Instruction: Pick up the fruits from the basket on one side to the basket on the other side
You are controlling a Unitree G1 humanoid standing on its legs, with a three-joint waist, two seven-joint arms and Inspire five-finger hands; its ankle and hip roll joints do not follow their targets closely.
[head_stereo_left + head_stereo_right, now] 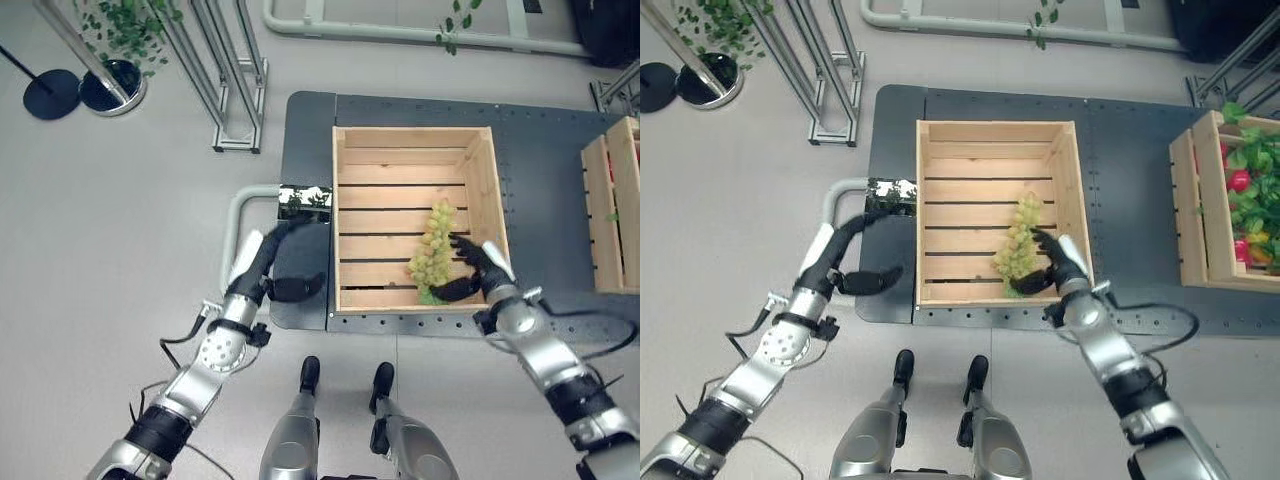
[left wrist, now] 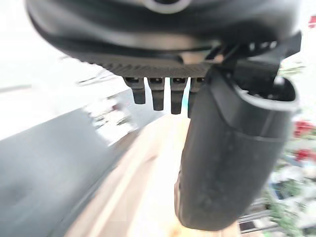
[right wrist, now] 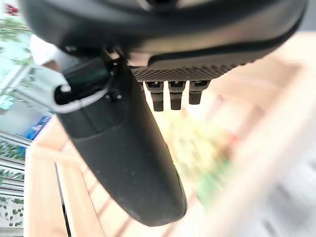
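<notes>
The right hand (image 1: 1058, 262) sits spread beside the green grapes (image 1: 1017, 247) in the wooden crate (image 1: 1068, 170), maybe touching them; the left hand (image 1: 291, 287) hangs spread outside

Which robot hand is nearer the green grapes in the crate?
Right. The right robot hand is beside the green grapes inside the crate; the left robot hand is outside it.

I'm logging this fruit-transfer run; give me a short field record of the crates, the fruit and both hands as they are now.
near crate: pale slatted wooden crate on the dark platform
contents: bunch of green grapes on its slats
far crate: second wooden crate to the robot's right, with red fruit and leaves
right hand: inside the near crate, open beside the grapes
left hand: open, outside the near crate's left wall
</notes>
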